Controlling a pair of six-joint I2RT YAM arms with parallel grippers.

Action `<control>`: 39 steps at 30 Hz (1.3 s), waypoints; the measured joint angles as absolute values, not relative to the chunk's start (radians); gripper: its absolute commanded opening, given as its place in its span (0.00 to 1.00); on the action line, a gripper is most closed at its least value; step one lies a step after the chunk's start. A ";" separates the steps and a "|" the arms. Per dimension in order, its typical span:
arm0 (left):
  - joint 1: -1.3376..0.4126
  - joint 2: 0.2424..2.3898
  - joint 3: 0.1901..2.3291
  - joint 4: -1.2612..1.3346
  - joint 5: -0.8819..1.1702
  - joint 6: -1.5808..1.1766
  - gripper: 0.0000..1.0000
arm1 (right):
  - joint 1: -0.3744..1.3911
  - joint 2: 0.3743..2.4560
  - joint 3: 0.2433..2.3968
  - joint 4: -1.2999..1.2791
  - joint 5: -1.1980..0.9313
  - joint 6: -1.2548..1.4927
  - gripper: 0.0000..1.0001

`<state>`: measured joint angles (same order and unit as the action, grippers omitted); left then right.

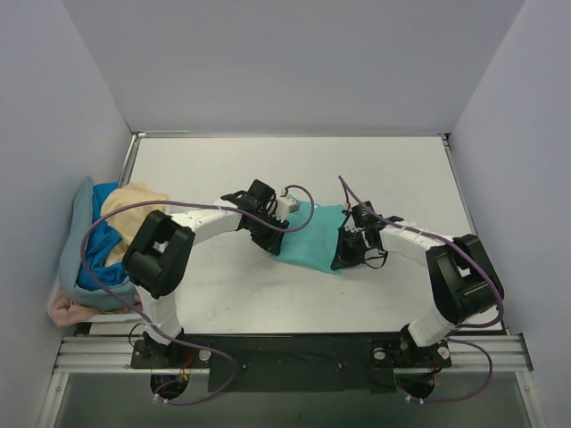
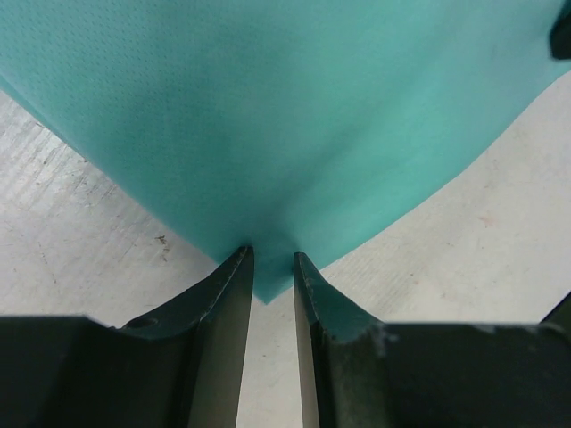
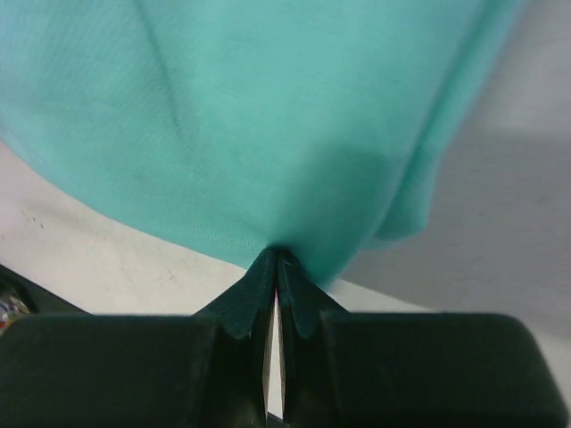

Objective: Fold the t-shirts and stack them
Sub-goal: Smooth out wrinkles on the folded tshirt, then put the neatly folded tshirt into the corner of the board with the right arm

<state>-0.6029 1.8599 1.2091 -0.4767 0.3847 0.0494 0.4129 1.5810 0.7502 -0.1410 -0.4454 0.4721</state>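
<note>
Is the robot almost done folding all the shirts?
Not nearly. Done: nothing yet, no folded stack shows on the table. In hand: only the right tool pinches an edge of the teal-green t-shirt. Left: the crumpled pile of blue, tan-yellow, pink and grey-blue shirts by the table's left edge, all unfolded.
</note>
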 measured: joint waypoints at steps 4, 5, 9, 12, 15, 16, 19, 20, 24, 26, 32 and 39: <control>-0.599 1.863 1.205 -0.473 0.367 0.076 0.36 | 0.346 1.566 0.751 -0.154 -0.424 0.462 0.09; -0.598 1.863 1.208 -0.475 0.367 0.084 0.38 | 0.331 1.557 0.753 -0.170 -0.415 0.454 0.21; -0.593 1.856 1.232 -0.521 0.391 0.114 0.46 | 0.262 1.480 0.778 -0.237 -0.398 0.422 0.46; -0.584 1.834 1.262 -0.549 0.435 0.112 0.47 | 0.211 1.453 0.834 -0.265 -0.401 0.396 0.49; -0.570 1.809 1.292 -0.550 0.453 0.100 0.48 | 0.168 1.498 0.919 -0.262 -0.417 0.379 0.50; -0.567 1.805 1.301 -0.547 0.452 0.096 0.48 | 0.158 1.520 0.940 -0.257 -0.424 0.376 0.50; -0.559 1.803 1.309 -0.543 0.440 0.089 0.49 | 0.125 1.638 1.013 -0.240 -0.460 0.371 0.49; -0.555 1.803 1.308 -0.546 0.436 0.088 0.49 | 0.121 1.680 1.029 -0.236 -0.468 0.369 0.49; -0.539 1.801 1.304 -0.546 0.422 0.088 0.49 | 0.110 1.801 1.042 -0.228 -0.516 0.369 0.38; -0.529 1.800 1.299 -0.547 0.416 0.087 0.49 | 0.111 1.835 1.062 -0.225 -0.577 0.379 0.16; -0.509 1.800 1.297 -0.548 0.393 0.091 0.49 | 0.105 1.930 1.115 -0.199 -0.663 0.400 0.00; -0.474 1.800 1.298 -0.554 0.371 0.108 0.49 | 0.036 2.023 1.317 -0.322 -0.636 0.334 0.00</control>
